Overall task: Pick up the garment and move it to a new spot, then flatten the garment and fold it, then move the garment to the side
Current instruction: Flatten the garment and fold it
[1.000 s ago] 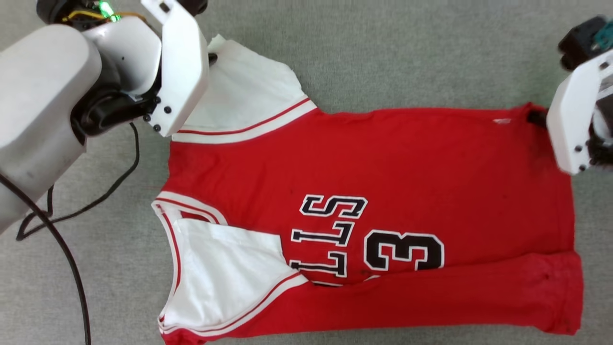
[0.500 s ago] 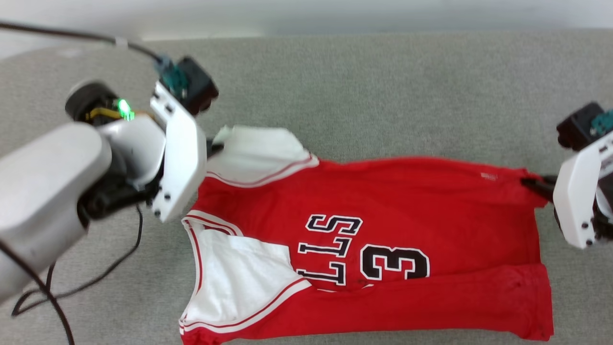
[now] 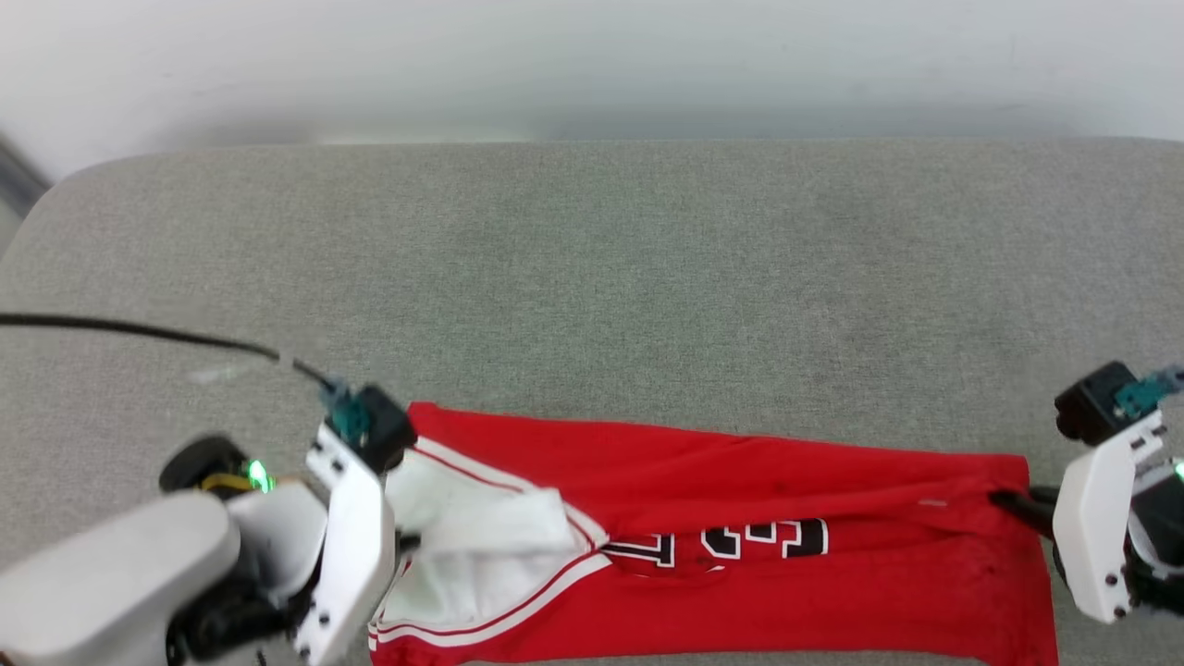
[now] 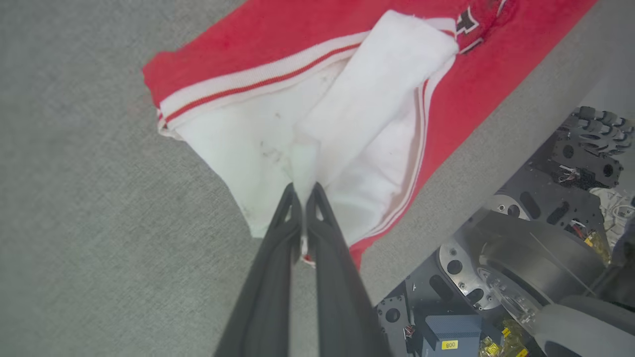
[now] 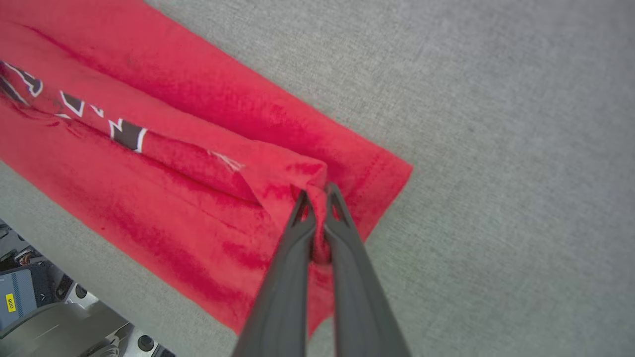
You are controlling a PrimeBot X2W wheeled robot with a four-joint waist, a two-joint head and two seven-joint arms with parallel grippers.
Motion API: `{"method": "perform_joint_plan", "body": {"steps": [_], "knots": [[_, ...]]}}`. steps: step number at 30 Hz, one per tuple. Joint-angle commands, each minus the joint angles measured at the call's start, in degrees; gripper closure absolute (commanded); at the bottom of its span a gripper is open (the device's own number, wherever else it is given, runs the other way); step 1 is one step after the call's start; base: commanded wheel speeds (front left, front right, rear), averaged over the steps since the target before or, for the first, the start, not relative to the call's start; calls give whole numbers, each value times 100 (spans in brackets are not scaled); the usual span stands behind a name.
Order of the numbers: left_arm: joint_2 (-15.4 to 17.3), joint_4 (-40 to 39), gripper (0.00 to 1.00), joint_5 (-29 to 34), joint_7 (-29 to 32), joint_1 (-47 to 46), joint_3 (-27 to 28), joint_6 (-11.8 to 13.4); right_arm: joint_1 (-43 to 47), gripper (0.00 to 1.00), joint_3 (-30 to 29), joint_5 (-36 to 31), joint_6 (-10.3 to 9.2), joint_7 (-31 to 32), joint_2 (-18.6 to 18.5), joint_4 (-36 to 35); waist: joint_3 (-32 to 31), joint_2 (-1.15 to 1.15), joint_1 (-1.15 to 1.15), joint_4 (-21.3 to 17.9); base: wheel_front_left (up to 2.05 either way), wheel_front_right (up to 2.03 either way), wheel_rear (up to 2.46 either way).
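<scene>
Head view: a grey fabric surface is seen running to a pale wall at 12 o'clock, with a rounded corner at 10 o'clock. A black cable is strung across at 9 o'clock. The garment is stretched as a long folded band along the 6 o'clock edge. The left gripper is clamped on the white sleeve at the band's 9 o'clock end, and the right gripper on the red hem corner at its 3 o'clock end. Bare surface is seen from 10 to 2 o'clock.

Left wrist view: the fingers are pressed together on a pinch of white sleeve cloth. The garment is spread toward 12 and 1 o'clock. Bare surface is seen at 9 o'clock; the surface edge and the robot base at 4 o'clock.

Right wrist view: the fingers are closed on a red hem fold. The garment is trailed toward 10 o'clock, its letters half tucked in a crease. Bare surface is seen from 12 to 4 o'clock, the surface edge at 7 o'clock.
</scene>
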Motion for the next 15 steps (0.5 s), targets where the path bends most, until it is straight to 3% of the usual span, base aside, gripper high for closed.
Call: {"method": "perform_joint_plan", "body": {"steps": [1, 5, 10, 11, 12, 13, 14, 15], "knots": [[24, -16, 100, -17, -45, 188, 9, 39, 140, 100, -37, 30, -4, -51, 11, 16, -11, 0, 1, -3, 0, 0, 0], [5, -17, 100, 37, -131, 620, 9, 138, 427, 100, -58, -13, -4, -115, 36, 78, 7, 0, 1, -13, 0, 0, 0], [-269, 326, 98, 14, -302, 1026, 7, 150, 620, 100, -22, -137, -4, -101, 272, 337, 105, 0, 1, -53, 0, 0, 0], [-323, 419, 74, 21, -339, 1076, 8, 136, 655, 100, -25, -151, -4, -112, 341, 422, 114, 0, 1, -61, 0, 0, 0], [-355, 497, 14, 131, -419, 1085, 6, 108, 673, 89, -19, -176, -4, -128, 406, 485, 119, 0, 1, -69, 0, 0, 0], [-399, 571, 0, 171, -516, 1087, 15, 122, 675, 42, -19, -208, -4, -154, 437, 528, 118, 0, 1, -68, 0, 0, 0], [-422, 641, 0, 258, -602, 1078, 14, 132, 665, 0, -46, -233, -5, -211, 460, 547, 108, 0, 1, -68, 0, 0, 0], [-421, 661, 0, 329, -675, 1074, 18, 140, 665, 0, -78, -221, -6, -260, 479, 526, 91, 0, 1, -74, 0, 0, 0]]}}
